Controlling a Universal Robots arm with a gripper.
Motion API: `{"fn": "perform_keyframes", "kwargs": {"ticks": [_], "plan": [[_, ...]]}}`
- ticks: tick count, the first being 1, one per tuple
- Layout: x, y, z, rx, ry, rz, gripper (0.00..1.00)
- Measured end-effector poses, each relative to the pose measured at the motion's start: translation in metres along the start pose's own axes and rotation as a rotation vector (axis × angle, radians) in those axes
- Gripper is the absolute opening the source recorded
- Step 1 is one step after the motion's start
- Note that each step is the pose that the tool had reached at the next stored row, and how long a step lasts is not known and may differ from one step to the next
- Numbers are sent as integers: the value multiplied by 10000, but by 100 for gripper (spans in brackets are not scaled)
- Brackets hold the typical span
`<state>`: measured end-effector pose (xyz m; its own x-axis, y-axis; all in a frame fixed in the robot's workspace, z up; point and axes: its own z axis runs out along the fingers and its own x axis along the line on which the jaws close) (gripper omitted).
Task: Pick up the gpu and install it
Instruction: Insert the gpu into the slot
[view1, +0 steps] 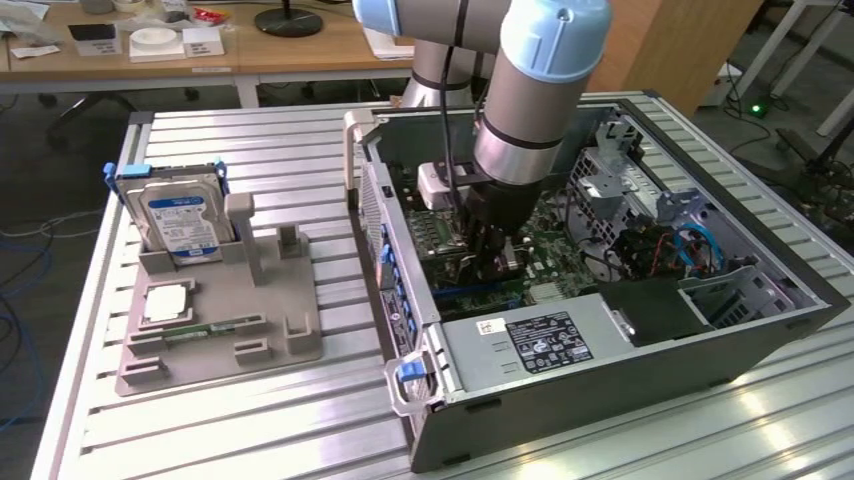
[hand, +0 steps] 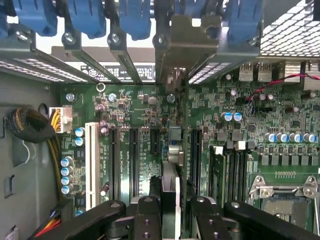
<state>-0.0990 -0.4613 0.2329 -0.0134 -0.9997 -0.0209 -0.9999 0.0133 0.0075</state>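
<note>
While one claw (view1: 487, 250) clasps one gpu (hand: 172, 175) edge-on, both sit inside one open computer case (view1: 601, 410).

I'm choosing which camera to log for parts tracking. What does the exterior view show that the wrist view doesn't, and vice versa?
Exterior view: the boxy silver hard drive with blue-white label standing in the grey parts holder, beside the open grey computer case. Wrist view: the long white expansion slot and the metal-framed processor socket. Both: the black gripper shut on the thin dark gpu card, over the green motherboard.
</note>
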Motion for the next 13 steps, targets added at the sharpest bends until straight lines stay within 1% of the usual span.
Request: {"fn": "perform_keyframes", "kwargs": {"ticks": [8,13], "plan": [[-2,4,0,0,0,-9,27],[-24,12,1,-1,3,-66,27]]}}
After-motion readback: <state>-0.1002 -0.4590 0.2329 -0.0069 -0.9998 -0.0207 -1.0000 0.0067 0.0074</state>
